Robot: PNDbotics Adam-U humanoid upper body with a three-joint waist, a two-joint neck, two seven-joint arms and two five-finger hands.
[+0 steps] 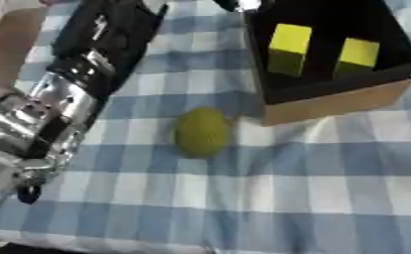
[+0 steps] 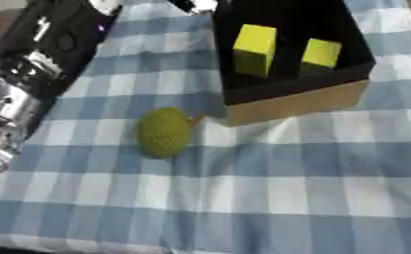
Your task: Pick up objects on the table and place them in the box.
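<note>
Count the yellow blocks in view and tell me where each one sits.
2. Both stand inside the box: the left yellow block and the right yellow block, side by side. None shows on the table, though the left arm could hide some.

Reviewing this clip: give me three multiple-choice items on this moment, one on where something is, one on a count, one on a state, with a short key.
1. Where does the yellow-green round object lie?
A. inside the box
B. on the checked cloth beside the box's near corner
C. on top of a yellow block

2. How many yellow blocks are in the box?
A. none
B. two
C. four

3. What state is the round object in?
A. lying free on the cloth, nothing holding it
B. clasped by a robot hand
C. resting on the box's rim

Key: 1 B, it lies on the blue and white cloth just left of the box's front corner. 2 B, one yellow block and another yellow block stand side by side on the black interior. 3 A, only the left arm shows, off to its left, and no hand is on it.
</note>
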